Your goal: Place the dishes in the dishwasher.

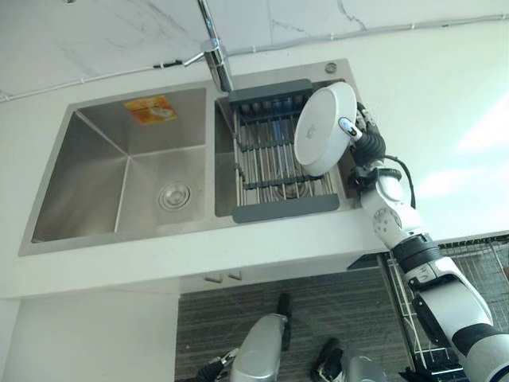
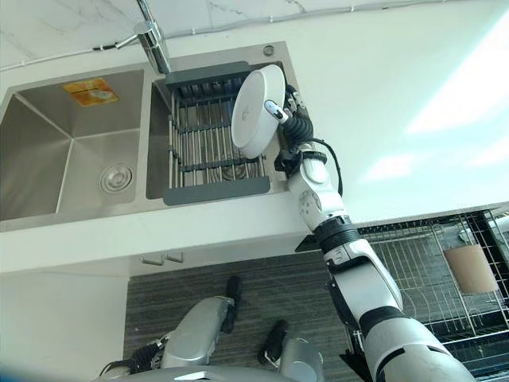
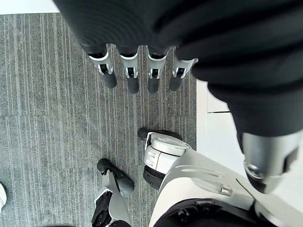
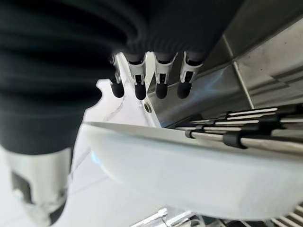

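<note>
A white counter (image 1: 445,72) runs under a marble-patterned wall, with a steel double sink (image 1: 87,171) set into it and a tap (image 1: 215,48) rising at the back edge between the two basins. The left basin is bare but for its drain (image 1: 174,196) and an orange sticker (image 1: 149,109) on its back wall. Across the right basin lies a grey-framed rack (image 1: 274,208) of steel bars, reaching from the back edge to the front edge of the sink.

The white plate (image 1: 322,127) stands tilted on its rim over the right side of the rack, near the sink's back right corner, its underside turned towards the camera. The right hand (image 1: 359,135) is at its right edge: the thumb lies over the face of the plate and the fingers (image 4: 161,85) sit behind the rim, but the hand is open. In the right wrist view the plate's rim crosses just under the fingertips, with the rack's bars beside it.

Below the counter's front edge is a grey striped floor (image 1: 334,310). At the lower right a wire dishwasher rack (image 2: 429,263) stands pulled out, with a brown cup (image 2: 469,269) in it.

The left hand (image 3: 137,71) hangs over the floor, its fingers straight and loose, holding nothing.
</note>
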